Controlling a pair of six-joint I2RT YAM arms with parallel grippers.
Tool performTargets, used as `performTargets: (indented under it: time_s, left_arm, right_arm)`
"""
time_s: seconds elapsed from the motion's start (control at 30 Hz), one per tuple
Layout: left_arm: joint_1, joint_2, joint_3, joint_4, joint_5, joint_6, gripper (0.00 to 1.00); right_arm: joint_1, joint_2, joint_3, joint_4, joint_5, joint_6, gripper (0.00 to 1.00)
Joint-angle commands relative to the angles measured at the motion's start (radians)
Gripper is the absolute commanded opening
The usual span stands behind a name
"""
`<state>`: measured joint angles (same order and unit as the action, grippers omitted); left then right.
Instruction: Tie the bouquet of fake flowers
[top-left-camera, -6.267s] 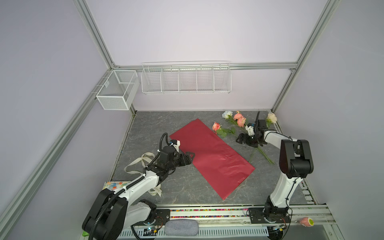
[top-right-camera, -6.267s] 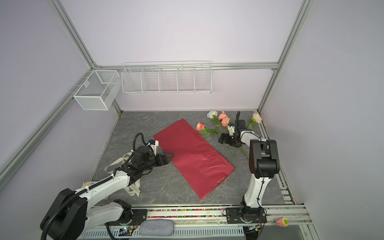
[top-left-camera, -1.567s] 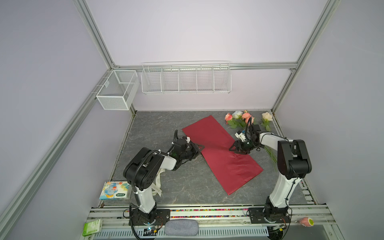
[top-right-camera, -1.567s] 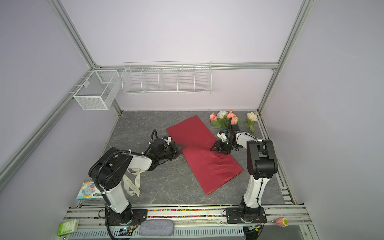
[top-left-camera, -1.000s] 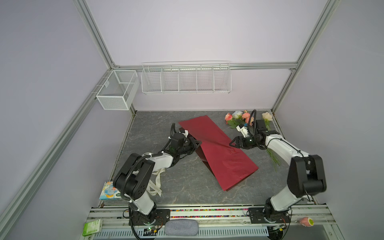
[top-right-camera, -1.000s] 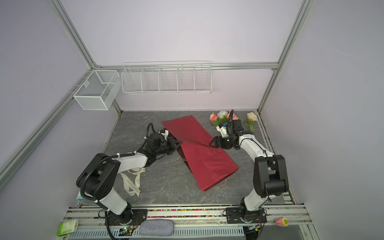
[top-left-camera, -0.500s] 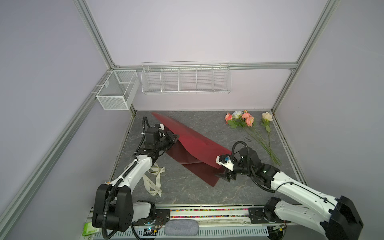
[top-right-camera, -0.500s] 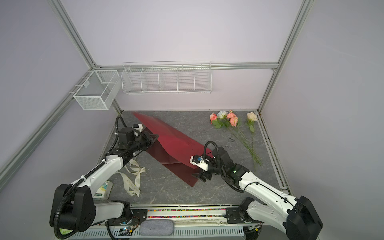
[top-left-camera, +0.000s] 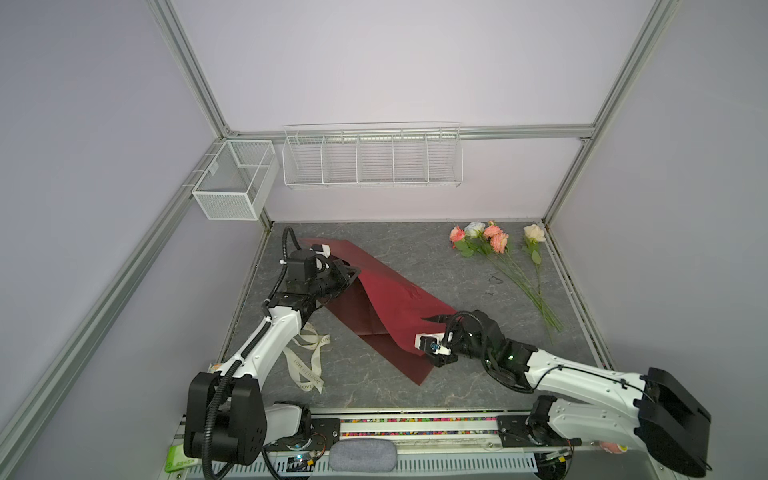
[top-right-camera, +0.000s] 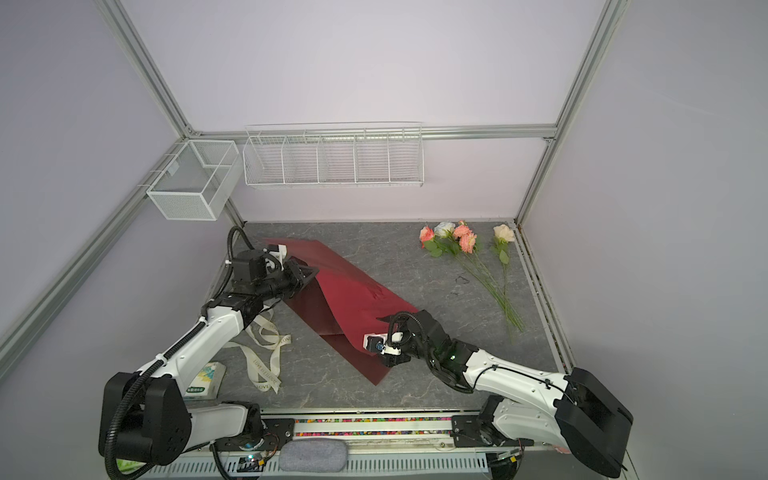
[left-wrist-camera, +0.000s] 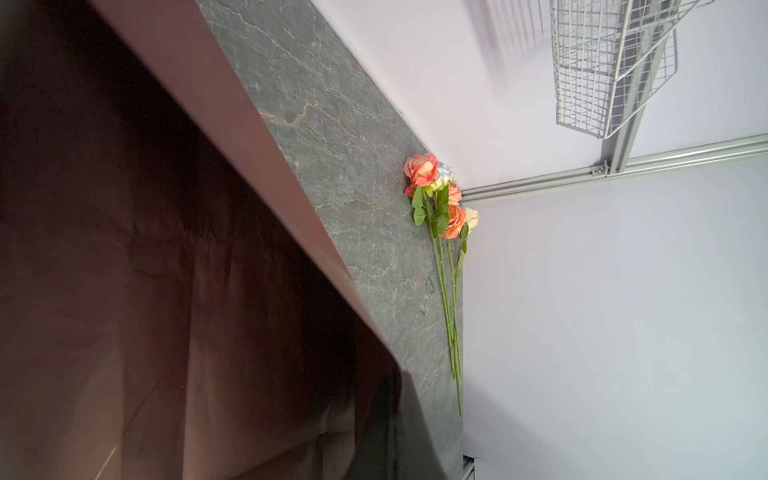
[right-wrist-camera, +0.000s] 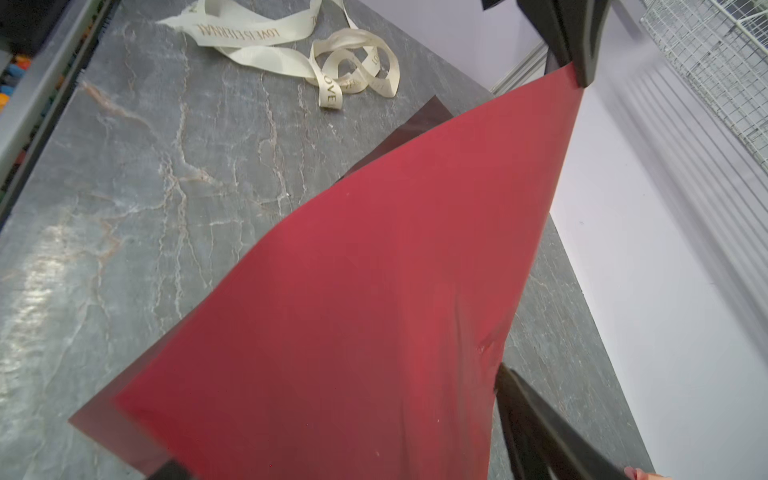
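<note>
While left gripper (top-left-camera: 347, 276) stays clamped on raised corner of red paper (top-left-camera: 386, 299), I swing right gripper (top-left-camera: 434, 340) off flowers (top-left-camera: 482, 243) to paper's near edge, jaws spread wide astride it. Flowers now lie loose, well beyond both jaws, unwrapped; ribbon (top-left-camera: 307, 357) untouched; tying far off.

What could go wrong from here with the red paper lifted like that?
1. The left gripper pinches only one corner of the red paper, which hangs buckled; a pull could tear or crease it.
2. The right gripper is open around the paper's near edge; closing there may crumple it.
3. The ribbon lies beneath the left arm and may get dragged.
</note>
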<state>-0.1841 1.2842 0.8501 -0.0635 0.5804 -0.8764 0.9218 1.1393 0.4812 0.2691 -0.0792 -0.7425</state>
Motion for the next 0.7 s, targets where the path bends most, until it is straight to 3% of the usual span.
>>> performTargets:
  time_s: [0.0,0.07,0.17,0.3,0.4,0.5,0.6,0.67]
  left_arm:
    - [0.012,-0.028,0.059,-0.067,-0.002,0.036,0.0]
    - [0.018,-0.034,0.057,-0.066,0.006,0.038,0.0]
    - [0.023,-0.039,0.055,-0.071,0.02,0.047,0.0]
    - [0.052,-0.054,0.075,-0.158,-0.027,0.099,0.0]
    - [0.088,-0.048,0.122,-0.253,-0.036,0.167,0.04]
    - [0.127,-0.045,0.198,-0.401,-0.091,0.25,0.34]
    - [0.138,-0.061,0.278,-0.532,-0.162,0.319,0.6]
    - [0.138,-0.095,0.284,-0.553,-0.176,0.337,0.71]
  right_arm:
    - [0.014,0.006,-0.015,0.095,0.002,0.006,0.81]
    - [0.016,0.033,-0.029,0.156,0.037,0.08,0.77]
    - [0.047,0.07,-0.061,0.326,0.151,0.172,0.58]
    - [0.054,0.096,0.009,0.336,0.217,0.342,0.12]
    - [0.053,0.093,0.07,0.302,0.255,0.462,0.07]
    - [-0.015,0.067,0.146,0.225,0.31,0.748,0.07]
    - [-0.173,0.082,0.271,-0.002,0.182,1.078,0.06]
    - [-0.282,0.118,0.334,-0.113,0.086,1.225,0.06]
